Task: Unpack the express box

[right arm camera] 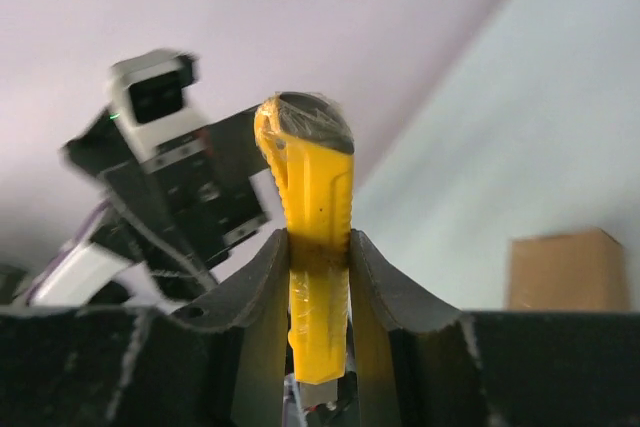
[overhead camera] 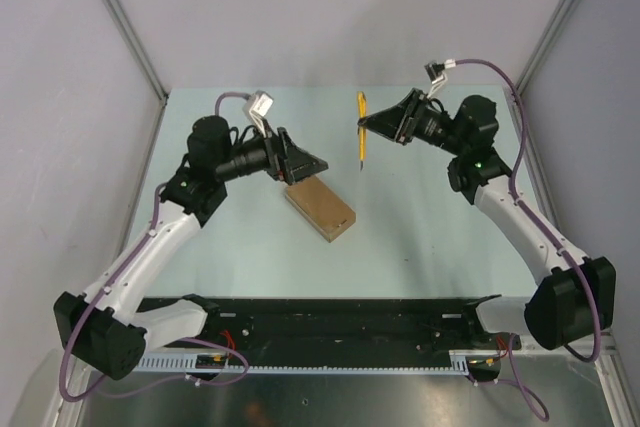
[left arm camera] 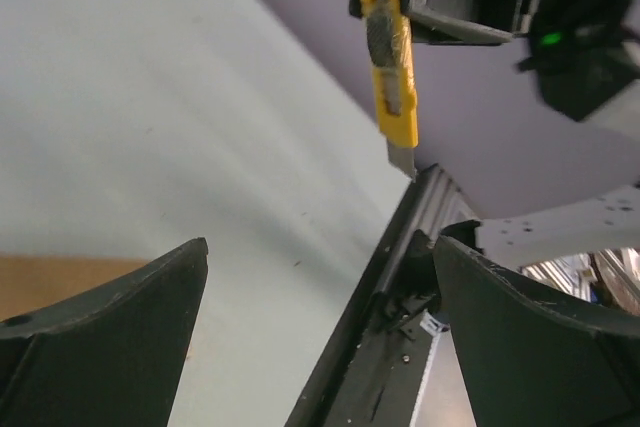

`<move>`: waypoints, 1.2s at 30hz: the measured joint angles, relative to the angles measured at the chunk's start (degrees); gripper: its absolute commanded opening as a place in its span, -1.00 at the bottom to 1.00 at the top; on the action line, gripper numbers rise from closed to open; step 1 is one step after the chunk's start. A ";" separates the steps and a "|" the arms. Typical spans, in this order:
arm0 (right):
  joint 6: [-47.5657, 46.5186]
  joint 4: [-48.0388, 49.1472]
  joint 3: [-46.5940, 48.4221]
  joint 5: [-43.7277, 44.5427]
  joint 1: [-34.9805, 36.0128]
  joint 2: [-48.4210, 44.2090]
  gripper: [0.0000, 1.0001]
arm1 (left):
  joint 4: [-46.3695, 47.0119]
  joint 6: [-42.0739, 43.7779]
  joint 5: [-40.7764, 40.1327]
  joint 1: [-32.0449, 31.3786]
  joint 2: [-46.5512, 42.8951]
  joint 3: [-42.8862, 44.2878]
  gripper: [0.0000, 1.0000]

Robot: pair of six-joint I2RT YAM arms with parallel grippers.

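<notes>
The express box (overhead camera: 320,207), a flat brown carton, lies closed on the pale table, slanting from upper left to lower right. My left gripper (overhead camera: 304,162) hovers over its far left end, open and empty; its two black fingers (left arm camera: 110,347) stand wide apart, and a sliver of the box (left arm camera: 60,282) shows at the lower left. My right gripper (overhead camera: 372,125) is shut on a yellow utility knife (overhead camera: 361,129), held above the table to the right of and beyond the box. In the right wrist view the knife (right arm camera: 310,167) is clamped between the pads, and the box (right arm camera: 570,269) lies beyond on the right. From the left wrist the knife (left arm camera: 390,57) shows with its short blade out.
A black rail (overhead camera: 330,315) with both arm bases runs along the near table edge. Grey enclosure walls and slanted metal posts (overhead camera: 125,27) close in the table at the back and sides. The left arm's wrist camera (right arm camera: 155,97) faces the knife from the left.
</notes>
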 measured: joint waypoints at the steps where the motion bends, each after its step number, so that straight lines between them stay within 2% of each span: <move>1: 1.99 3.50 0.07 -1.64 0.15 -0.44 -1.00 | 0.52 0.00 1.05 -0.33 -0.04 1.27 0.99; 6: 13.31 22.38 0.85 -9.11 1.46 -1.77 -1.00 | 8.04 -2.73 5.81 -4.46 -1.64 5.03 0.99; 12: 19.21 33.53 2.78 -12.96 5.88 -3.06 -1.00 | 17.84 -7.28 7.19 -8.66 -3.08 5.09 0.99; 19: 21.51 39.15 7.04 -15.58 10.36 -3.26 -1.00 | 22.25 -10.58 7.74 -13.38 -0.98 6.16 0.93; 23: 22.14 41.22 8.63 -16.37 11.69 -3.34 -1.00 | 28.11 -14.21 9.07 -14.23 -0.26 6.16 0.86; 29: 23.50 43.41 9.09 -17.31 12.98 -3.34 -1.00 | 38.40 -19.45 11.98 -16.76 -0.17 6.19 0.62; 36: 24.68 45.13 10.25 -17.64 13.31 -3.34 -1.00 | 43.15 -21.59 15.58 -19.74 0.87 6.97 0.30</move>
